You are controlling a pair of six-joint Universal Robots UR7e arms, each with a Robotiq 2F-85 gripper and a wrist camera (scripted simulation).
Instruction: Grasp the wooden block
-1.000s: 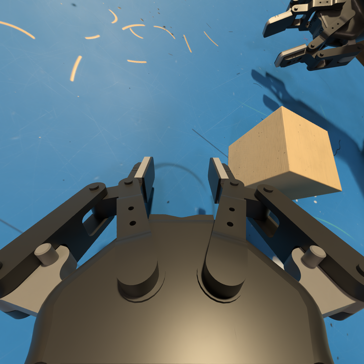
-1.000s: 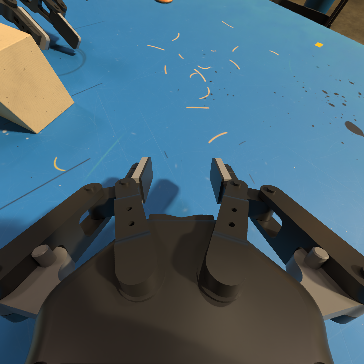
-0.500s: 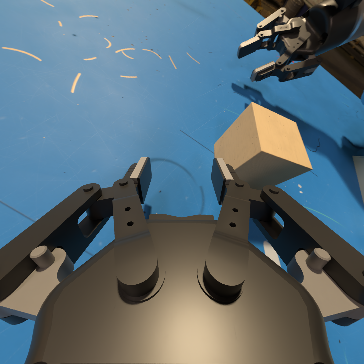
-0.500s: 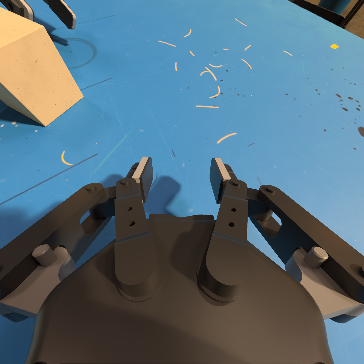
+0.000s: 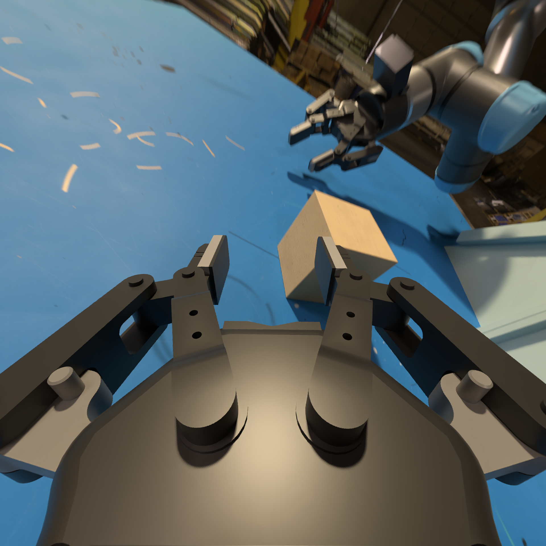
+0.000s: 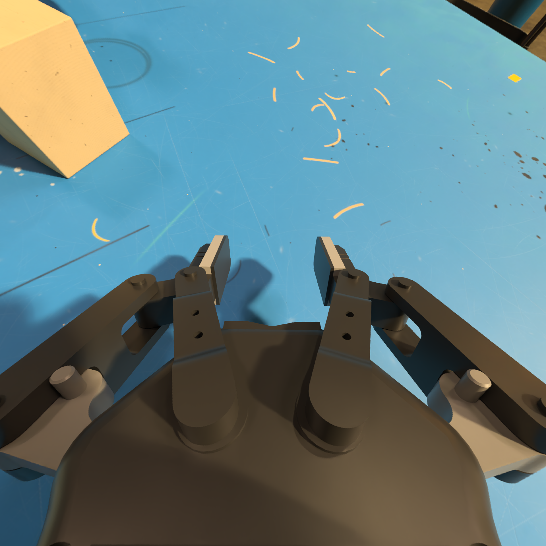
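Observation:
A pale wooden block (image 5: 339, 239) stands on the blue table (image 5: 147, 236). In the left wrist view it lies just ahead and to the right; my right finger hides part of it. My left gripper (image 5: 271, 266) is open and empty, above the table. In the right wrist view the block (image 6: 50, 88) is at the upper left. My right gripper (image 6: 271, 266) is open and empty, low over bare table, with the block off to its left. It also shows in the left wrist view (image 5: 322, 144), beyond the block.
Orange wood shavings (image 6: 322, 109) and dark specks (image 6: 520, 165) are scattered on the table. A pale grey slab (image 5: 502, 280) lies to the right of the block. The table's far edge (image 5: 295, 79) borders a dim warehouse background. The right arm (image 5: 472, 97) reaches in from the upper right.
The left gripper has pulled back and tilted up, so the block looks smaller and the table edge shows. The right gripper has shifted slightly, and the block has slid rightward in its view.

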